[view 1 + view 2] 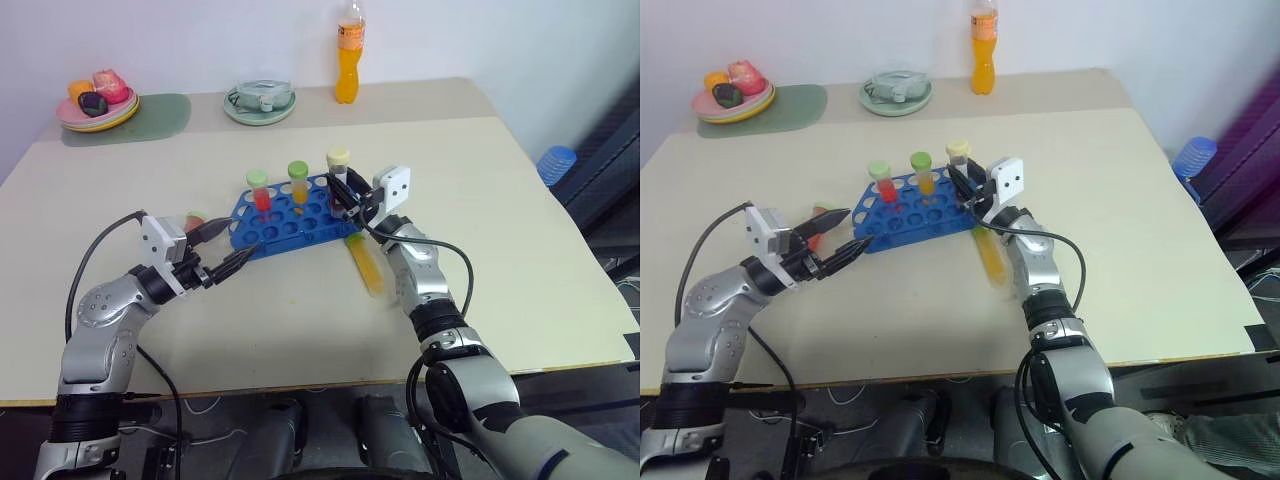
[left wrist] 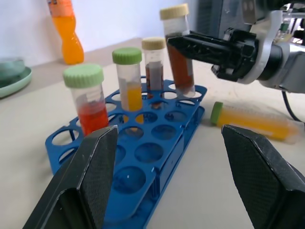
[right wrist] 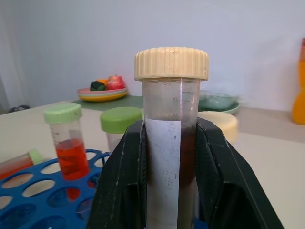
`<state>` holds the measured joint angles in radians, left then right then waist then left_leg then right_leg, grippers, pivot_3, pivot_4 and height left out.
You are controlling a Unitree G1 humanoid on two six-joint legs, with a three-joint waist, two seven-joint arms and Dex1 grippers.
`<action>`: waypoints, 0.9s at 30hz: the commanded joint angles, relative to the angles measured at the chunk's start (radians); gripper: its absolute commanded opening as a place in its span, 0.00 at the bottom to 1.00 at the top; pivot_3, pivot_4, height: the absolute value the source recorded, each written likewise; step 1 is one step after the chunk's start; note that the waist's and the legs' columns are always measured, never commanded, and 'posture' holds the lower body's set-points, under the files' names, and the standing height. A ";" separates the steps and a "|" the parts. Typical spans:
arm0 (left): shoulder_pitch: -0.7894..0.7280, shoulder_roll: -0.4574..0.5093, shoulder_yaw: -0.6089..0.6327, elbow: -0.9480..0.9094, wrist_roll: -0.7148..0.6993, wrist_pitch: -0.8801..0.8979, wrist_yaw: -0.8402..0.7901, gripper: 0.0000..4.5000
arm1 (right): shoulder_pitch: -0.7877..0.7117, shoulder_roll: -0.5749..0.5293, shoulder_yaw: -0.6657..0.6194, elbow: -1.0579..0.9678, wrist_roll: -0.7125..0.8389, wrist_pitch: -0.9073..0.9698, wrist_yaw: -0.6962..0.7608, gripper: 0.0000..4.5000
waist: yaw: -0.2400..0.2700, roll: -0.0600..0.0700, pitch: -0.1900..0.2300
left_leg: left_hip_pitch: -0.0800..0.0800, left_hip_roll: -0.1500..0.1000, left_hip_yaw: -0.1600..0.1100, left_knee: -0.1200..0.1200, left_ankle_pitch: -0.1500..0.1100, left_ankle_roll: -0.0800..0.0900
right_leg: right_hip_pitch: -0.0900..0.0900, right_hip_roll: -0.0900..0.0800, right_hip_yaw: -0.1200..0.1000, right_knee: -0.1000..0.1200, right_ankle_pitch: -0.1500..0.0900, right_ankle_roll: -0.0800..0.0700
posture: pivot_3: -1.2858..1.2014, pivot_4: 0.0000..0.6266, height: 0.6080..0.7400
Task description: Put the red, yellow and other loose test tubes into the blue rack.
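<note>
Right gripper [image 1: 347,198] clamps the brown tube [image 2: 177,52] over the rack [image 1: 290,222] — released off-hole, it topples; left gripper [image 1: 222,252] gapes empty beside the rack.

Rack [image 2: 157,143]: glossy blue plastic. Tubes [image 3: 167,157]: clear plastic, ribbed caps. Gripper fingers [image 2: 267,171]: matt black, textured. Table [image 1: 500,250]: matt.

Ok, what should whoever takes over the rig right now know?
Left gripper: open, empty, by the rack's left front.
Right gripper: shut on a brown tube, upright at the rack's right end, not released.
Done: red tube, yellow tube and second brown tube stand in the rack.
Left: seat the held one, then rack the loose yellow tube lying right of the rack and the loose red tube lying left of it.
</note>
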<state>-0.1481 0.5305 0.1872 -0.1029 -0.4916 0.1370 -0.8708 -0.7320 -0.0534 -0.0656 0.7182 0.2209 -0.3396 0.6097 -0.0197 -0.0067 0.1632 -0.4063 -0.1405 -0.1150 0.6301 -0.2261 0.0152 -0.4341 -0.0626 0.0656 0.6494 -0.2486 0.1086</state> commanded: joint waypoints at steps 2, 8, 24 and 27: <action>-0.006 -0.001 0.024 -0.024 -0.012 -0.026 0.003 0.78 | 0.024 -0.013 -0.016 -0.056 0.020 -0.008 0.006 0.18 | -0.001 0.000 0.000 | 0.000 0.000 0.000 0.000 0.000 0.000 | 0.000 0.000 0.000 0.000 0.000 0.000 | 0.52 0.24 1.00; -0.011 -0.004 0.019 -0.012 -0.014 -0.031 -0.003 0.78 | 0.075 -0.008 -0.005 -0.107 0.015 0.010 0.003 0.18 | 0.000 0.000 0.000 | 0.000 0.000 0.000 0.000 0.000 0.000 | 0.000 0.000 0.000 0.000 0.000 0.000 | 0.52 0.24 1.00; -0.002 -0.015 0.021 0.041 -0.010 -0.068 -0.035 0.78 | -0.019 0.006 -0.018 0.108 -0.022 -0.069 -0.071 0.18 | -0.002 0.000 0.000 | 0.004 0.000 0.000 -0.001 -0.001 0.001 | 0.004 0.000 0.000 0.000 0.000 0.000 | 0.52 0.24 1.00; 0.007 -0.018 0.028 0.036 -0.014 -0.070 -0.031 0.78 | -0.027 0.008 -0.033 0.129 0.009 -0.070 -0.039 0.18 | -0.002 0.000 0.000 | 0.012 0.000 0.000 -0.003 -0.002 0.003 | 0.008 0.000 0.000 -0.001 0.000 0.000 | 0.52 0.24 1.00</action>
<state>-0.1489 0.5111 0.1859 -0.0477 -0.4917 0.0897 -0.9038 -0.7422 -0.0409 -0.0755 0.8314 0.2119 -0.4073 0.5656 -0.0212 -0.0067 0.1631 -0.3926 -0.1404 -0.1151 0.6270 -0.2279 0.0180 -0.4249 -0.0625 0.0657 0.6483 -0.2488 0.1082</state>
